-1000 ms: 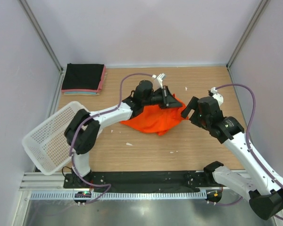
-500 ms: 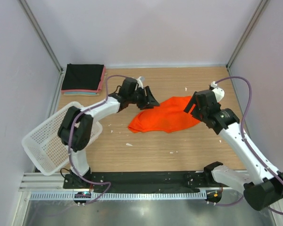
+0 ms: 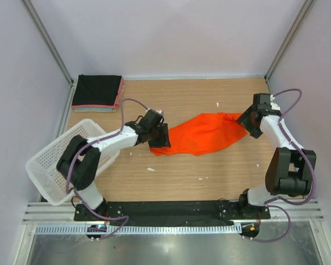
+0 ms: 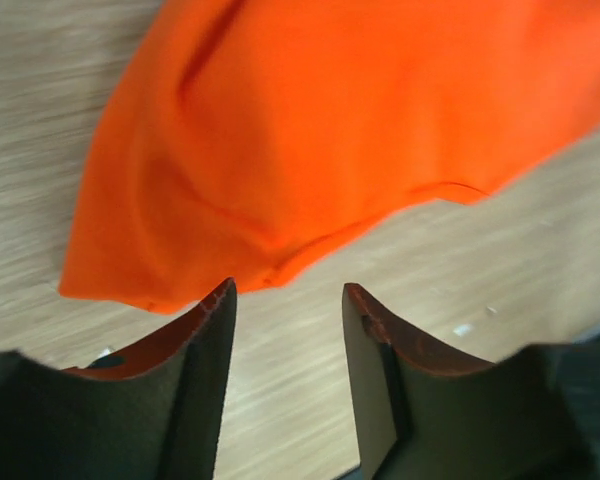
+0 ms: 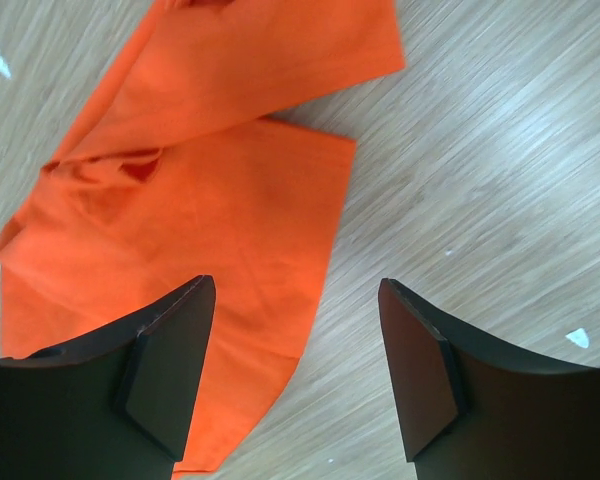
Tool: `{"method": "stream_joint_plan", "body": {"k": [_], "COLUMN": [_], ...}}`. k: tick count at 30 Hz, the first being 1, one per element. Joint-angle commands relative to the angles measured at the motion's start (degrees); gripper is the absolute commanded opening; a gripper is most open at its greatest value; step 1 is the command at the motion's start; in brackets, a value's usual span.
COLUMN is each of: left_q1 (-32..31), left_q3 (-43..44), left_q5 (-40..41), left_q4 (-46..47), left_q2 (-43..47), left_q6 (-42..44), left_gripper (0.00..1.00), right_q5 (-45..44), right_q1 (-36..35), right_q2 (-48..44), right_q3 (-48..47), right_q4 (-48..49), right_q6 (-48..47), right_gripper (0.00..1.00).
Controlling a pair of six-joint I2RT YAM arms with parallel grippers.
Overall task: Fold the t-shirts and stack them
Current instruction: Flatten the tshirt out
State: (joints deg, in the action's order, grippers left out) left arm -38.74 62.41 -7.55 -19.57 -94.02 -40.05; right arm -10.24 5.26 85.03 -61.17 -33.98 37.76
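Observation:
The orange-red t-shirt lies unfolded and stretched in a long band across the middle of the table. My left gripper hovers at its left end, open, with only bare wood between the fingers; the shirt's hem lies just ahead of the tips. At the right end my right gripper is open too, low over the shirt's edge, gripping nothing. A stack of folded t-shirts, black on top with pink and teal edges under it, sits at the back left corner.
A white mesh basket lies tilted at the table's left edge. Frame posts rise at the back corners, with grey walls on both sides. Small white specks dot the wooden top.
My left gripper has let go of the shirt, opened, and pulled back left toward the near side. The right arm swung out to the right. The bunched shirt is now drawn out long.

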Motion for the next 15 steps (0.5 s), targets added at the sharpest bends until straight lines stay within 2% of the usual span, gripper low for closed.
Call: {"method": "stream_joint_plan", "body": {"k": [1,4,9,11,12,15], "left_q1": [0.2,0.2,1.9,3.8,6.7,11.6], "left_q3": [0.2,2.3,13.0,20.9,24.0,38.8], "left_q5": [7.2,7.2,14.9,18.0,19.1,20.1], "left_q4": [-1.5,-1.8,-6.8,-8.6,-9.9,-13.5], "left_q2": [-6.3,-9.9,-20.7,-24.7,-28.1,-32.7], "left_q6": [-1.3,-2.1,0.4,1.4,1.8,2.5], "left_gripper": [0.46,0.42,0.3,0.25,0.2,0.21], "right_q5": [2.4,3.4,6.4,12.5,14.4,17.4], "right_q1": [2.0,2.0,2.0,2.0,1.9,2.0], "right_q2": [-2.1,-5.0,-10.4,-12.9,-13.5,-16.5], "right_q3": [-4.1,-4.0,-2.1,-0.5,1.5,5.9], "right_q4": [2.9,1.8,-0.6,-0.6,-0.6,-0.1], "right_q6": [-1.0,-1.7,-1.8,-1.0,-0.8,-0.8], "right_gripper": [0.72,0.73,0.73,0.73,0.73,0.73]}}
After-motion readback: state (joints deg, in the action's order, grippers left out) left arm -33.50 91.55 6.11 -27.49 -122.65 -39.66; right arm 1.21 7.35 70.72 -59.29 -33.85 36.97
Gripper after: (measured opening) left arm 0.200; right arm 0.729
